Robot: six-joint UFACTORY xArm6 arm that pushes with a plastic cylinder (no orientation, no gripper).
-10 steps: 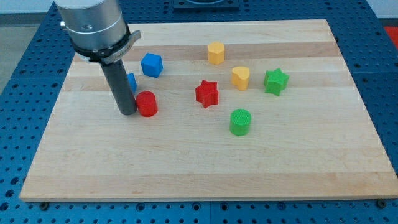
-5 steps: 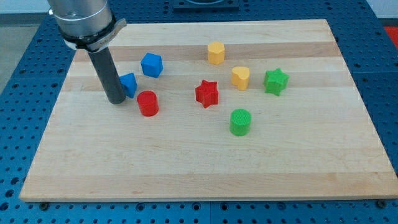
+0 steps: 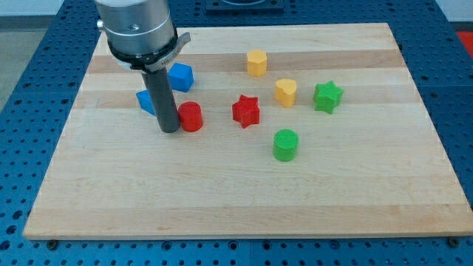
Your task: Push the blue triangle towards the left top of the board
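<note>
The blue triangle (image 3: 145, 100) lies on the wooden board (image 3: 244, 185) in its upper left part, partly hidden behind my rod. My tip (image 3: 170, 130) rests on the board just below and to the right of the triangle, right against the left side of the red cylinder (image 3: 191, 116). A second blue block (image 3: 180, 77), a faceted one, sits above the tip, beside the rod.
A red star (image 3: 246, 111) is at the middle. A yellow hexagonal block (image 3: 256, 63) and a yellow heart (image 3: 286, 91) lie to the upper right. A green star (image 3: 327, 97) is at the right and a green cylinder (image 3: 285, 145) is below it.
My tip swung from left of the blue triangle to its lower right. The red cylinder has shifted a little right and up. The triangle has moved slightly left.
</note>
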